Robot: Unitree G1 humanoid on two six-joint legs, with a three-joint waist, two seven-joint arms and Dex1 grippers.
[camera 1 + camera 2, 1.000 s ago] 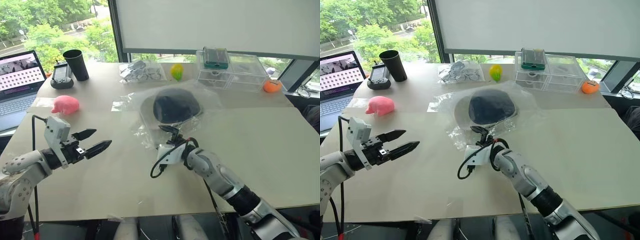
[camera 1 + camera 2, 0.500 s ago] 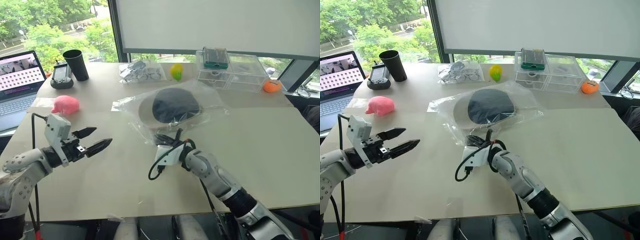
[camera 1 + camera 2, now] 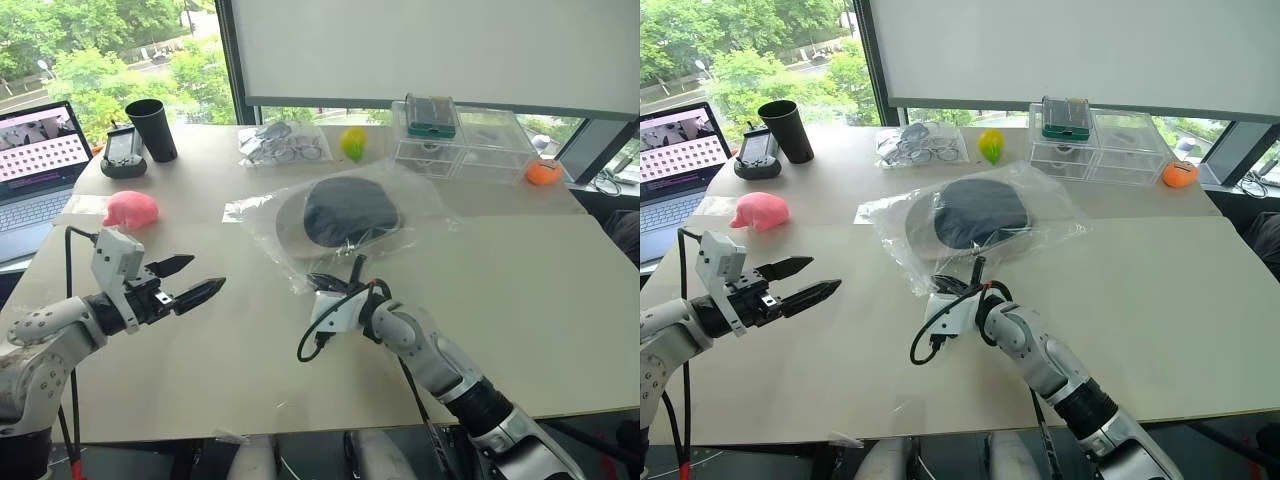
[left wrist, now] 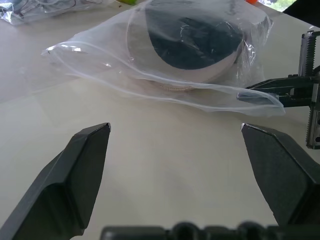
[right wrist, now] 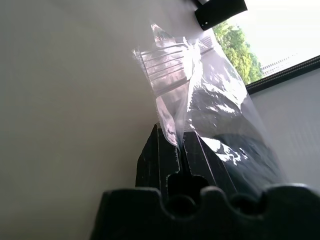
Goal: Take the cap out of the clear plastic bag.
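Observation:
The cap (image 3: 350, 210) lies lining-up inside the clear plastic bag (image 3: 265, 225) at the table's middle, its beige rim showing around the dark inside. My right gripper (image 3: 342, 274) is shut on the bag's near edge, and in the right wrist view the film (image 5: 200, 85) rises from between the closed fingers (image 5: 165, 155). My left gripper (image 3: 205, 273) hovers open above the table at the left, apart from the bag, with nothing between its fingers. The left wrist view looks between the open fingers (image 4: 85, 160) at the bag (image 4: 100, 60), the cap (image 4: 195, 40) and the right gripper (image 4: 255, 95).
A pink pig toy (image 3: 130, 210), a black cup (image 3: 152, 128), a small device (image 3: 122, 152) and a laptop (image 3: 35, 160) are at the far left. A small bag with eyeglasses (image 3: 283, 143), a yellow-green object (image 3: 353, 142), clear boxes (image 3: 460, 140) and an orange object (image 3: 544, 172) line the back.
My right gripper has shut on the bag's near edge. The bag's film has been drawn flatter and toward the left. My left gripper has kept still.

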